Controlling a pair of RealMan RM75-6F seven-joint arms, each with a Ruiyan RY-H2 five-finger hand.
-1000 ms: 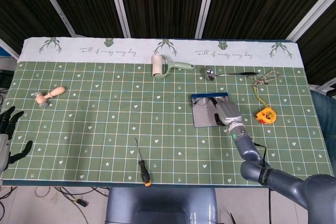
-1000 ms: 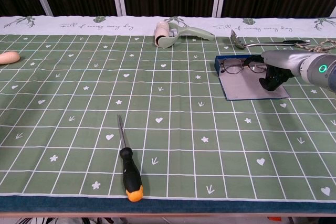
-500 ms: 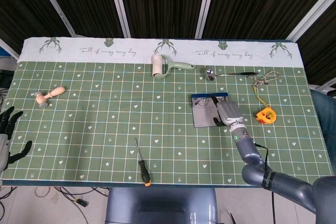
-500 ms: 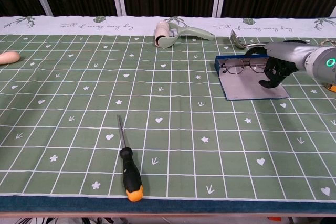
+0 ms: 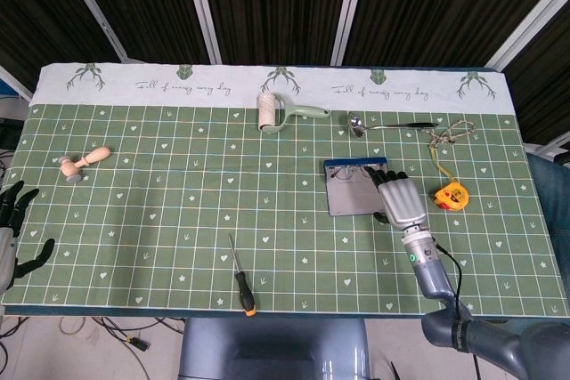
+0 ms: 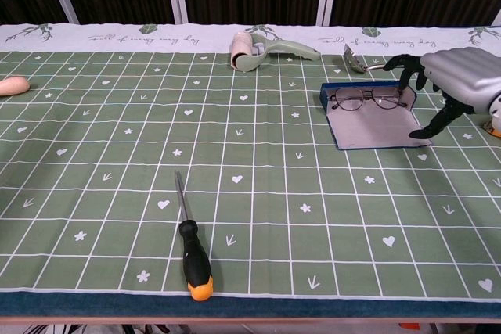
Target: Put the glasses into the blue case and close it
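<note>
The thin, dark wire-framed glasses were seen lying along the far, hinged end of the open, flat blue case with its grey lining, just inboard of the fingertips of the right hand. That hand was held above the case's right edge with its fingers spread and slightly curled, and nothing was held in it. The left hand was seen at the table's near left edge, well apart from the case, open and empty. The glasses were judged light, fragile and easily bent, with slippery lenses. The case lid was judged stiff and light, best taken at its free edge, nearest the thumb.
</note>
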